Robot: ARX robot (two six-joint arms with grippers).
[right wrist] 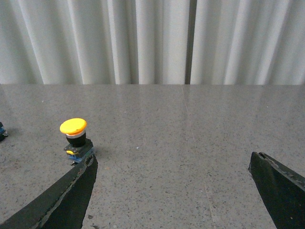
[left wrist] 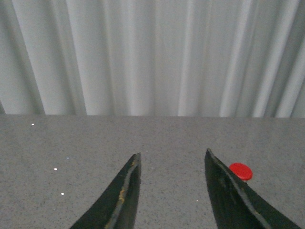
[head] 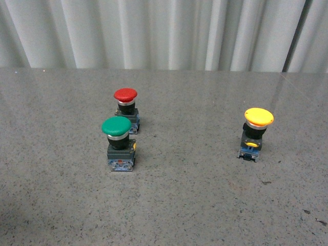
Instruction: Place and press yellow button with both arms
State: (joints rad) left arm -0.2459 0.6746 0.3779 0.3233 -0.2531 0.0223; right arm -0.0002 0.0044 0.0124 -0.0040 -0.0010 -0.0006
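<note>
We see the small yellow mushroom-capped push-button (head: 254,134) standing on its blocky base on the right side of the grey speckled stone desk (head: 195,205). Its long axis is near upright, cap on top and leaning slightly rightward. It is well apart from the green-capped switch (head: 119,141) and red-capped switch (head: 125,105) at left. Our left claw (left wrist: 173,153) gapes, empty. Our right claw (right wrist: 172,160) is spread wider, also empty, with the push-button near one finger (right wrist: 71,195).

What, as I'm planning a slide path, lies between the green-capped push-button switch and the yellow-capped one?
Nothing. In the front view only bare speckled grey tabletop stretches between the green-capped push-button switch and the yellow mushroom-capped push-button switch.
</note>
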